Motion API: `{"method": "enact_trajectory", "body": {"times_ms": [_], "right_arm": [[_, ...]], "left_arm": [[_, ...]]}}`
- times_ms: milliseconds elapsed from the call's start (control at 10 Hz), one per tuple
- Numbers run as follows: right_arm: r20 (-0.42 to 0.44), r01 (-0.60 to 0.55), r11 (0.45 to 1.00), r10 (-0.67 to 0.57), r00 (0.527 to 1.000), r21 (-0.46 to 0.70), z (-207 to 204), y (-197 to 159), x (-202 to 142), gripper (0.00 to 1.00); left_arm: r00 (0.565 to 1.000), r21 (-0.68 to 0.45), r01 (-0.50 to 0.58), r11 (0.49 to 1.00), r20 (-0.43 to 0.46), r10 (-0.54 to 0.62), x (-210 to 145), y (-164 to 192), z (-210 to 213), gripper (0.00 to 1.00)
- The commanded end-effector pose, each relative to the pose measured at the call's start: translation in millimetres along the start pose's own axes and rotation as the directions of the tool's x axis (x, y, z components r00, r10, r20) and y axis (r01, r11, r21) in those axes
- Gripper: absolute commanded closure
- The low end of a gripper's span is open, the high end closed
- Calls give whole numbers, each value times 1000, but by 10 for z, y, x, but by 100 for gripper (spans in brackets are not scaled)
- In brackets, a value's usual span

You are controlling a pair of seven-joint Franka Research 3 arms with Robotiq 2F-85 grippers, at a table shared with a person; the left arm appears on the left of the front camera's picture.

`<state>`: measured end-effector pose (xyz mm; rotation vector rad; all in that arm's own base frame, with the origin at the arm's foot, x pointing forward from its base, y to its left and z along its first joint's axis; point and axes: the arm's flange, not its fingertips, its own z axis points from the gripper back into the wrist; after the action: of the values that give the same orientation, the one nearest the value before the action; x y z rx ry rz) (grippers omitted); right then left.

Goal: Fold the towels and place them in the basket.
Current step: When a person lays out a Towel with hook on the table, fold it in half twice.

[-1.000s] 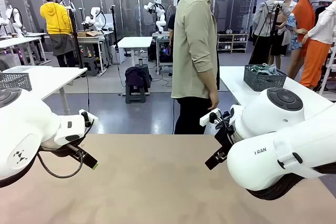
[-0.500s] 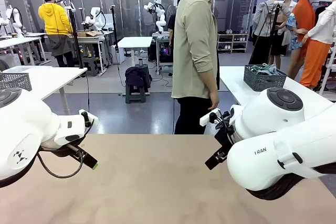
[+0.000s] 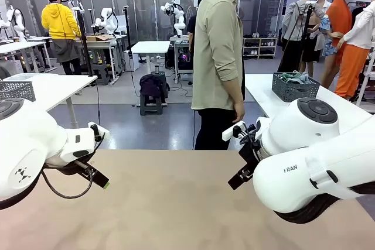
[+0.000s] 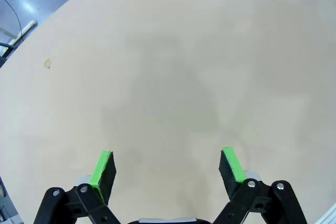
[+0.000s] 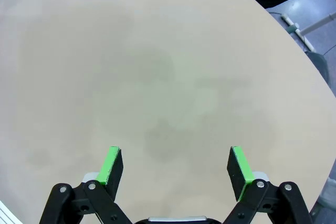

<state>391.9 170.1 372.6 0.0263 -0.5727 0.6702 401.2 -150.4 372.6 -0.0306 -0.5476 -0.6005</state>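
The dark grey lattice-mesh plastic basket (image 3: 295, 92) sat on a white side table (image 3: 262, 95), well apart from both end effectors. The left end effector (image 4: 167, 156) and right end effector (image 5: 175, 153) hung released and wide, gripping nothing, above the beige tabletop (image 4: 168, 66).

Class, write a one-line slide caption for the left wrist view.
Open left gripper, green pads wide apart, facing the beige tabletop.

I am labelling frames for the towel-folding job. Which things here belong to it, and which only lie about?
Job: left gripper, open; right gripper, open; tan table; dark grey basket with cloths, far right on a white table.
Lying about: paler mesh basket, far left; dark bundle on a stool.
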Motion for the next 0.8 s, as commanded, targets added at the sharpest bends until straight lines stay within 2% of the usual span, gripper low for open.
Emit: {"method": "enact_trajectory", "body": {"times_ms": [0, 400, 500, 700], "right_arm": [[53, 9, 999, -11, 999, 46, 235, -78, -73, 0], [240, 121, 986, -145, 960, 114, 1188, -352, -437, 0], [280, 143, 976, -186, 942, 167, 1358, -427, -593, 0], [289, 183, 927, -282, 915, 326, 1573, -567, -934, 0]], "left_arm": [[1000, -69, -14, 997, 15, 15, 29, 70, 194, 0], [993, -263, -70, 962, 76, 93, 176, 480, 1046, 0], [988, -314, -90, 945, 94, 125, 170, 641, 1221, 0], [977, -430, -115, 896, 112, 180, 99, 1009, 1472, 0]]}}
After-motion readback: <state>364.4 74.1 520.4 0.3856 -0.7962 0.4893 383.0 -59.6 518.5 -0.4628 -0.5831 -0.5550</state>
